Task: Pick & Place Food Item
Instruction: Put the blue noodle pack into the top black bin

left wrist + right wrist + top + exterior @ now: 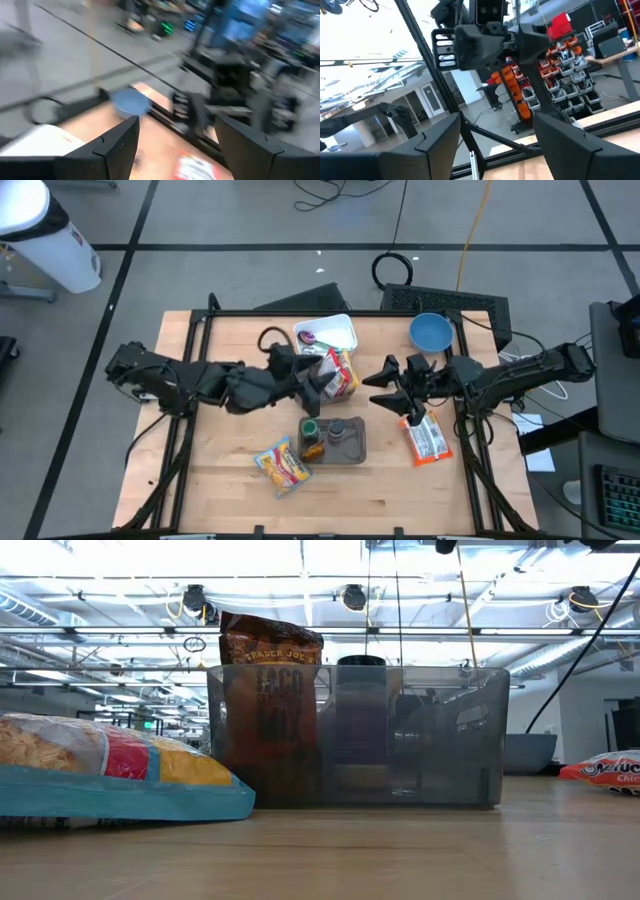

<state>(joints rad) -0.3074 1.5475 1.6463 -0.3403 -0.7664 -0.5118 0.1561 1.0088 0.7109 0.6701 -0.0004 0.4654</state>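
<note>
A grey tray (352, 448) sits mid-table; in the low view a brown taco-mix packet (268, 665) stands upright in it beside a dark container (360, 720). A red-and-yellow snack bag (344, 374) lies by a white container (328, 332), just past the fingertips of my left gripper (318, 380). That gripper is raised, open, with nothing between its fingers (177, 125). My right gripper (376, 387) hangs above the table right of the tray, also open and bare (497, 120). An orange-and-white packet (425, 440) lies flat below the right arm. A yellow chip bag (283, 467) lies near the front.
A blue bowl (430, 331) stands at the back right. The two grippers face each other across a short gap over the table's middle. Black frame rails run along the table's left, right and far edges. Bare wood shows at the front left and front right.
</note>
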